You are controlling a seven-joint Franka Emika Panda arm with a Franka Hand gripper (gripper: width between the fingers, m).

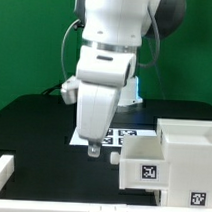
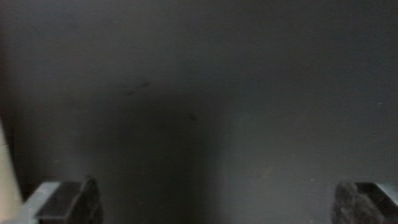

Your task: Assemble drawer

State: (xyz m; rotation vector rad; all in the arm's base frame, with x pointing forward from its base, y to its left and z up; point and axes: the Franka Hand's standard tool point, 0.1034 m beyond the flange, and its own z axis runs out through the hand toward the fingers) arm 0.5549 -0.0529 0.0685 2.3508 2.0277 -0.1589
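The drawer's glossy white casing [image 1: 189, 148] stands at the exterior view's right, with the low white drawer pulled partly out of it; both carry small black-and-white tags. My gripper [image 1: 92, 149] hangs just above the black table to the exterior view's left of the drawer, apart from it. In the wrist view its fingers [image 2: 63, 202] stand wide apart with only bare black table between them, so it is open and empty. No drawer part shows in the wrist view.
The marker board [image 1: 121, 136] lies flat on the table behind my gripper. A long white bar [image 1: 1, 176] lies at the exterior view's front left. A pale edge [image 2: 7, 170] shows at the wrist view's border. A green wall stands behind.
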